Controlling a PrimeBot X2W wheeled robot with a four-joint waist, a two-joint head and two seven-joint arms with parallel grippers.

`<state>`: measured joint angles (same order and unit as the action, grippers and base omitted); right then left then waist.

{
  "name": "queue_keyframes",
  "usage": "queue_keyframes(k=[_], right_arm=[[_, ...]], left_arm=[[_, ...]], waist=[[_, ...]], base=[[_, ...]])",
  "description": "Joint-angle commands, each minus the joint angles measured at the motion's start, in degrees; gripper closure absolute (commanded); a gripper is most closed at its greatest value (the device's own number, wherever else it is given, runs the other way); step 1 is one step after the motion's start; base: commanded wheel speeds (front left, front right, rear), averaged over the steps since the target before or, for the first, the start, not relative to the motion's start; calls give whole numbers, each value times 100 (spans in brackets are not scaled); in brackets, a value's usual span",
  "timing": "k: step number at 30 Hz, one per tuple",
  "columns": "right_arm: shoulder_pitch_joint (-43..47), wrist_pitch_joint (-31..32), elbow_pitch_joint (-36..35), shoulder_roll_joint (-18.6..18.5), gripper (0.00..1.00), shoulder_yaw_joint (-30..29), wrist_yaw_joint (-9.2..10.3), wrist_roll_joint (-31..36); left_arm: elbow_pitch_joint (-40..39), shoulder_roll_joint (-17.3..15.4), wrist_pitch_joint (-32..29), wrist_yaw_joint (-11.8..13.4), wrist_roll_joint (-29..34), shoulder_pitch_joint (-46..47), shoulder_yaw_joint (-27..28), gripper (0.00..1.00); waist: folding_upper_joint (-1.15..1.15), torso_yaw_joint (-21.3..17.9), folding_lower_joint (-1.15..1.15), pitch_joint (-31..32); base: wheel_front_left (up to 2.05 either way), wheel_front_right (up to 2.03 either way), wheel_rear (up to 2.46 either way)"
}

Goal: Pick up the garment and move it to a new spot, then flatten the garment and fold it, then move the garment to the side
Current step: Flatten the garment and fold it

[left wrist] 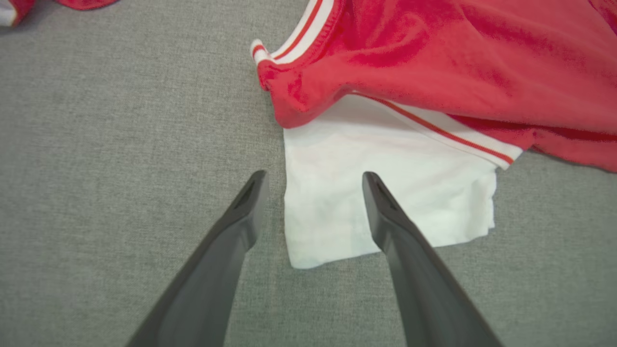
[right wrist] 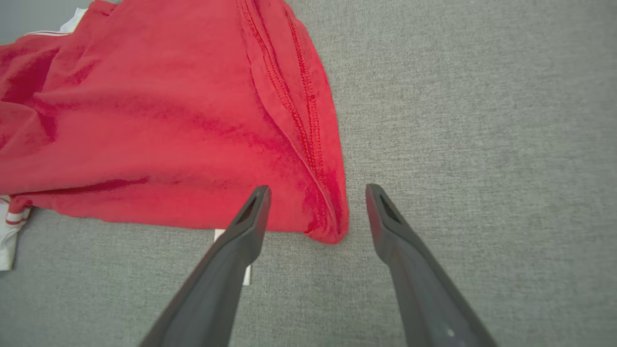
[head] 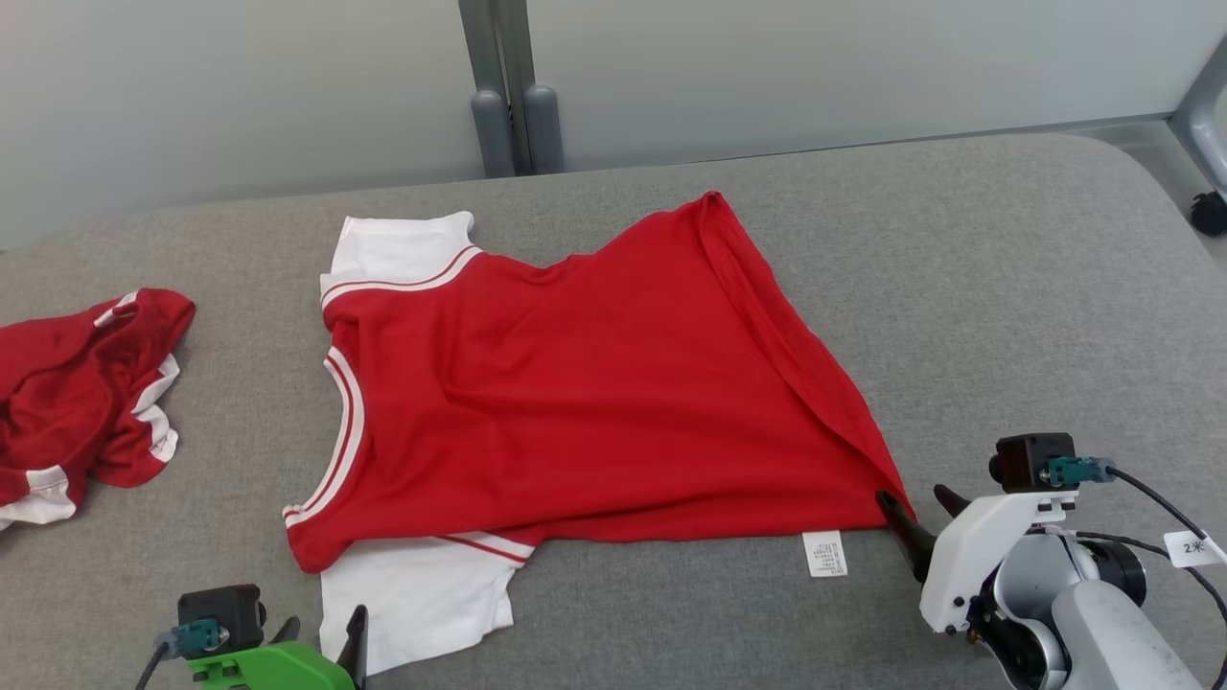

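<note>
Bare grey table (head: pixel 1007 287) stretches right of the red shirt (head: pixel 594 383), plenty of passage there. On the left, a crumpled red garment (head: pixel 77 393) narrows the lane. Along the near edge, a bare strip runs between left tool (left wrist: pixel 314 176) and right tool (right wrist: pixel 316 189), both spread wide.

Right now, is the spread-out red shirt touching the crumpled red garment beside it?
Apart. The head view shows bare grey surface between the spread-out shirt and the crumpled garment.

Lab-type rm — grey padded table (head: pixel 959 287), frosted partition (head: pixel 767 67)
</note>
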<state>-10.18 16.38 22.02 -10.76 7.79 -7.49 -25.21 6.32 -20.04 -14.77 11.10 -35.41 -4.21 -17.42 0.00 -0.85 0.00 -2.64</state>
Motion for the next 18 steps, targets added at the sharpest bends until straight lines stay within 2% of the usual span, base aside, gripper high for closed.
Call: queue_keyframes(k=[1, 8, 17, 18], right_arm=[[-72, 65, 70, 25, 0, -36, 0, -28], [-221, 149, 328, 147, 0, -67, 0, -10], [-337, 60, 612, 173, 0, 45, 0, -109], [-361, 51, 633, 171, 14, 75, 0, -124]], left_arm=[[48, -27, -107, -56, -48, 65, -44, 0], [288, 6, -378, -154, -175, 227, -167, 0], [761, 109, -459, -455, -361, 418, -276, 0], [815, 129, -450, -525, -392, 451, -293, 13]], waist=[[0, 63, 0, -132], [0, 121, 0, -291], [0, 197, 0, -417], [0, 201, 0, -430]], base=[[0, 0, 0], [0, 0, 0], [0, 0, 0], [0, 0, 0]])
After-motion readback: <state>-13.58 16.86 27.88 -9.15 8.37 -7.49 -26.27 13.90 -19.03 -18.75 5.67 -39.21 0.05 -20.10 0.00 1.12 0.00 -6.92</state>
